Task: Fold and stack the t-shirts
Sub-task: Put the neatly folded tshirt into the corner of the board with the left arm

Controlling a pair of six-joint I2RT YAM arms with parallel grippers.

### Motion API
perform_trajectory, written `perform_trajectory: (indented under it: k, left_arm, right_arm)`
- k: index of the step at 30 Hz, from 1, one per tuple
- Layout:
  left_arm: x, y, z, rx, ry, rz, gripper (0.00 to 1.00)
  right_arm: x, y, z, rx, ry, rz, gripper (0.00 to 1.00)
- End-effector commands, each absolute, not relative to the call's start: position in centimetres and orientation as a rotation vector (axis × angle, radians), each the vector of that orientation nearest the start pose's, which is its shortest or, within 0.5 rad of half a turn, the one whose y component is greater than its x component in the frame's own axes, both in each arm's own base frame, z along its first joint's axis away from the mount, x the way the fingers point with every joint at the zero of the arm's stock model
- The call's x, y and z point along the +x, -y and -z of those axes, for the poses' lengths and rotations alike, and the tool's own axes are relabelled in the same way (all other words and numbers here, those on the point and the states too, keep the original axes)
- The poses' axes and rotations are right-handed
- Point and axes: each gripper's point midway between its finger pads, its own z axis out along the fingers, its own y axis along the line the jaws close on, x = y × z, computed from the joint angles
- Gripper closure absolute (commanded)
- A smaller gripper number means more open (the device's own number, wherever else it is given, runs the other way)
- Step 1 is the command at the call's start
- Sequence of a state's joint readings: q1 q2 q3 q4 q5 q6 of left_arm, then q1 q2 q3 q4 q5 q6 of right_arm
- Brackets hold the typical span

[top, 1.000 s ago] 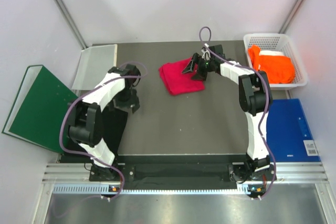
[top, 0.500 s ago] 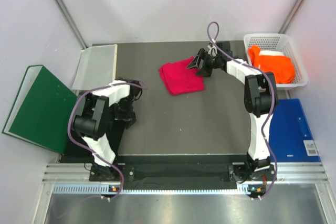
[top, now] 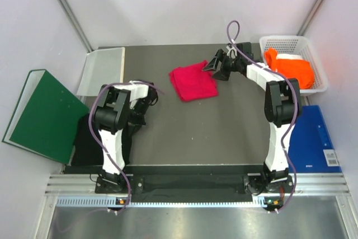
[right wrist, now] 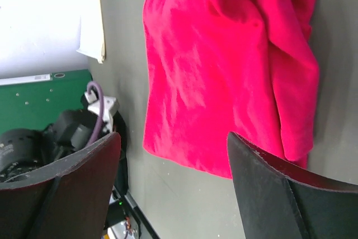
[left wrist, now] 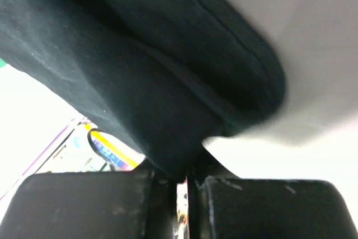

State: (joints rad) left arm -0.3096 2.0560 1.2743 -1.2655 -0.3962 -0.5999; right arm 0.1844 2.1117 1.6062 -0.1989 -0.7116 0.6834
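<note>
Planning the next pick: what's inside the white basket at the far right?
A bunched orange t-shirt fills most of the white basket. Whatever may lie beneath it is covered by the cloth.

light: bright, even | shadows: soft | left wrist: black t-shirt (left wrist: 112,71) out of focus, background overexposed

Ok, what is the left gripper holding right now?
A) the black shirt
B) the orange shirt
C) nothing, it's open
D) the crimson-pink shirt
A: the left wrist view shows the left gripper closed on a fold of the black shirt, while the crimson-pink shirt lies on the table and the orange shirt sits in the white basket.
</note>
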Motion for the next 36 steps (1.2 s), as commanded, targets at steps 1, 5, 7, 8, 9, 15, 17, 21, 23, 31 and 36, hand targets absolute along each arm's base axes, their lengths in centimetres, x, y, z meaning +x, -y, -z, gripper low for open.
perform_trajectory:
  k: [1,5,7,8,9,15,17,21,23,31,36]
  left_arm:
    - [29.5,8.2,-0.9,-0.313,-3.102,-0.558,1.0]
    - [31.8,13.9,-2.2,-0.251,-3.113,-0.326,1.0]
    - [33.7,15.5,-2.9,-0.238,-3.081,-0.312,1.0]
    - [34.0,16.4,-3.0,-0.218,-3.083,-0.299,1.0]
    - [33.9,16.6,-3.2,-0.21,-3.098,-0.307,1.0]
    - [36.5,19.1,-7.3,-0.194,-2.99,-0.148,0.01]
    - [38.4,20.7,-10.1,-0.206,-2.851,0.049,0.01]
    - [41.9,22.6,-13.8,-0.319,-2.627,0.391,0.01]
    - [43.7,23.5,-14.7,-0.34,-2.56,0.594,0.01]
    - [48.4,26.1,-11.3,-0.419,-2.603,0.826,0.02]
    - [49.5,26.4,-9.4,-0.493,-2.611,0.834,0.03]
  right_arm:
    - [48.9,-21.9,-16.2,0.14,-2.282,-1.258,0.23]
    - [48.6,-21.8,-15.7,0.149,-2.29,-1.26,0.23]
    - [48.4,-21.8,-15.6,0.15,-2.291,-1.263,0.23]
    - [48.3,-21.8,-15.6,0.151,-2.292,-1.263,0.23]
    - [48.2,-21.7,-15.4,0.152,-2.295,-1.261,0.23]
    - [48.0,-21.0,-15.4,0.142,-2.299,-1.234,0.23]
    - [48.0,-20.4,-15.5,0.151,-2.294,-1.223,0.23]
    - [47.9,-19.4,-14.9,0.17,-2.304,-1.211,0.23]
    - [47.9,-19.0,-14.8,0.18,-2.305,-1.205,0.23]
    - [47.5,-17.4,-14.3,0.207,-2.315,-1.193,0.23]
    - [47.6,-16.2,-14.5,0.23,-2.304,-1.182,0.23]
